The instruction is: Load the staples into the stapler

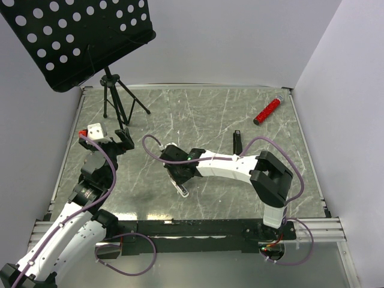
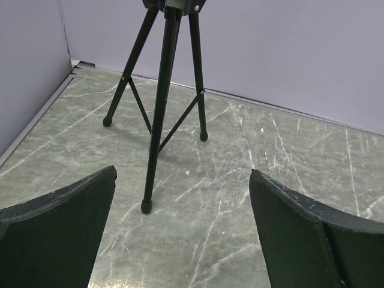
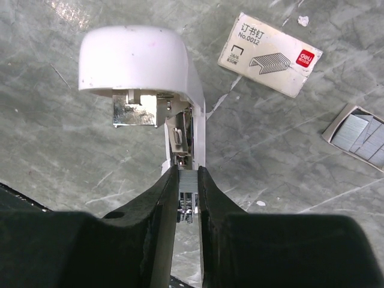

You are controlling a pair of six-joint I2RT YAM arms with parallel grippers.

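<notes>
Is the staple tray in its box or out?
Out. The grey tray lies apart from the cream box, staple strips showing inside it.

We see even, diffuse light from above in all three views, bright but never harsh. In the overhead view the surface (image 1: pixel 198 114) has a faint sheen, and the shadows under the tripod (image 1: pixel 117 99) and the right arm (image 1: pixel 228 167) are pale and soft-edged. In the left wrist view the left hand (image 2: pixel 183 174) shows its fingers (image 2: pixel 60 234) as dark masses with little detail. In the right wrist view glare whitens the surface at the top left, the white shell of the stapler (image 3: pixel 138 57) is nearly blown out, and its metal plate glints. The fingers (image 3: pixel 150 222) of the right hand (image 3: pixel 187 173) are underexposed. The strip of staples (image 3: pixel 187 183) between them and the print on the box (image 3: pixel 270 54) are sharp.
</notes>
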